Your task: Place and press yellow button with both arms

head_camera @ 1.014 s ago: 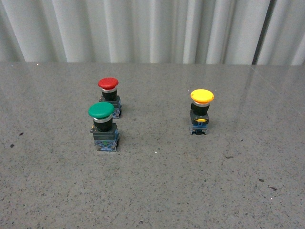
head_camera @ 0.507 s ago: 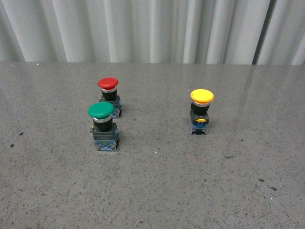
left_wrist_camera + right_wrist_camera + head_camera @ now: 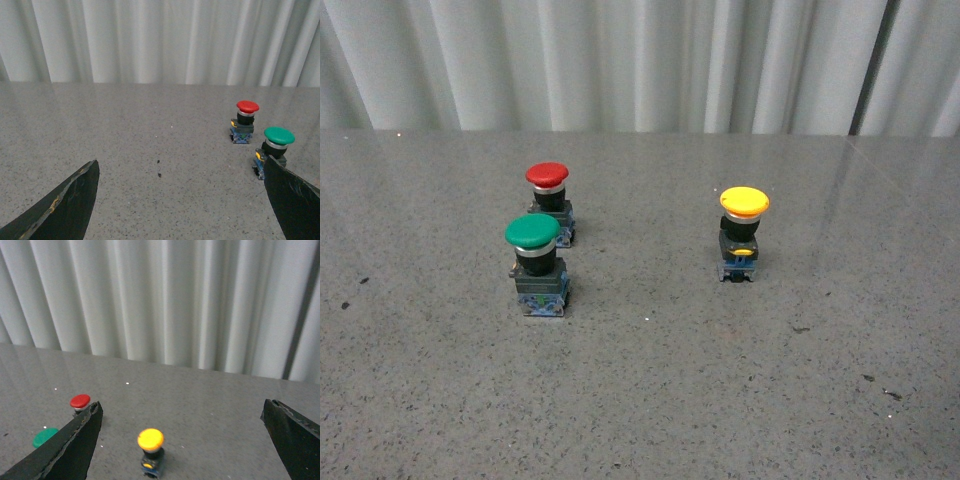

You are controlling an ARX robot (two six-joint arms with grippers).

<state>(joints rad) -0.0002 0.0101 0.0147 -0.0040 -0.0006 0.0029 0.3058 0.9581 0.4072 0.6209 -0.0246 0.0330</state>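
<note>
Grey speckled surface point(image 3: 650, 410): three push-buttons upright, both tools spread and empty.
Leftmost stood the green button point(image 3: 533, 262), with the red button point(image 3: 549, 200) just behind it. Both were judged distractors, set well apart from the target so that a grasp would not disturb them. The left tool point(image 3: 180, 161) hung above the surface with its fingers wide apart, holding nothing, the red and green caps ahead of it. It was judged not committed to any grasp. Further right, the yellow button point(image 3: 741, 232) stood alone on its base, untouched. It had a round yellow mushroom cap, a black cylindrical body and a blue-grey base with a small yellow tab in front. The right tool point(image 3: 182, 404) was likewise spread and empty. The yellow cap lay ahead between its fingers, so this arm was judged the likelier to take hold first.
</note>
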